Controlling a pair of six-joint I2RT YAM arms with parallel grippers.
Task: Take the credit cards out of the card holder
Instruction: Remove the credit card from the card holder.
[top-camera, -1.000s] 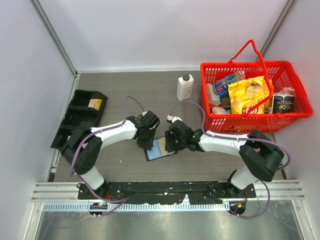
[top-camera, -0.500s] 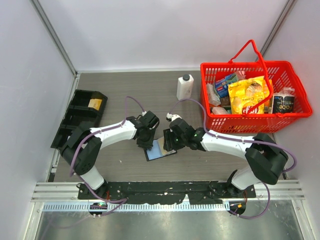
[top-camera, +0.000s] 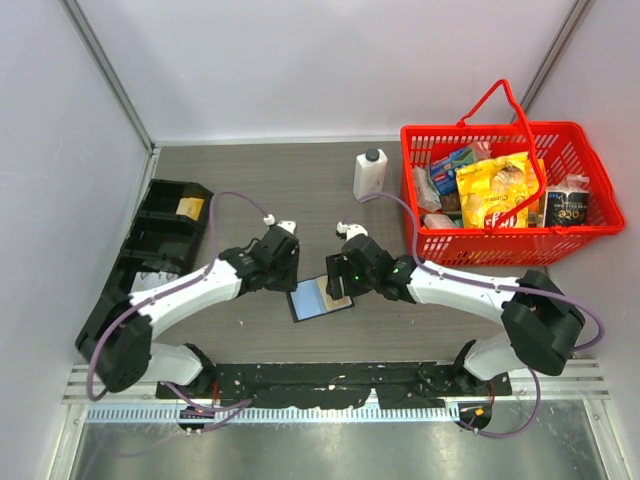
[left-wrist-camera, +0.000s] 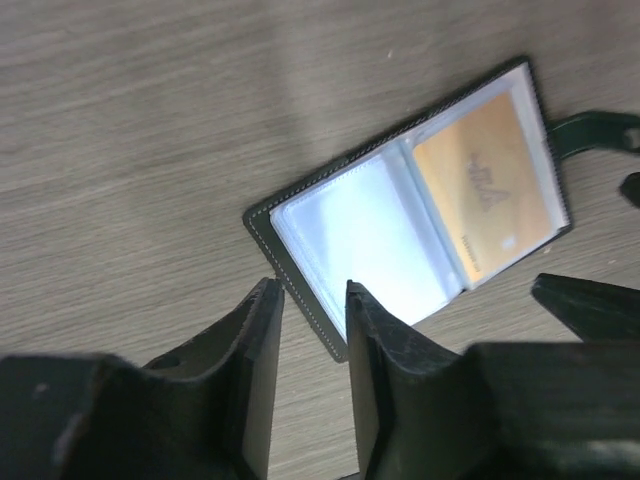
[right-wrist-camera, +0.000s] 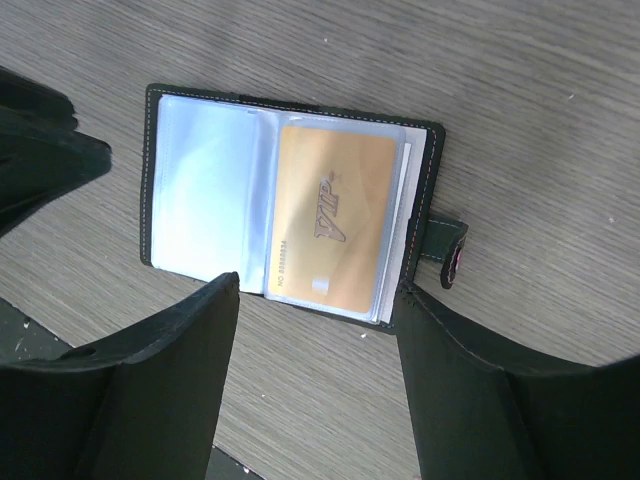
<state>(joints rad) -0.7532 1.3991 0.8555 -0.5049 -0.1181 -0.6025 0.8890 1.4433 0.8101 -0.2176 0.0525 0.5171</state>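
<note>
While open — card holder (right-wrist-camera: 205, 190), 1 orange card (right-wrist-camera: 335, 230).

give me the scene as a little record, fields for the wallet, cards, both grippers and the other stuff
card holder: open flat on the table, snap tab on one edge
orange card: in the tab-side clear pocket, not out yet
left gripper: narrow gap, empty, at the holder's edge away from the tab
right gripper: wide open, empty, above the orange card
red basket: packaged goods inside, table's right side
white bottle: upright, left of the basket
black tray: table's left edge
</note>
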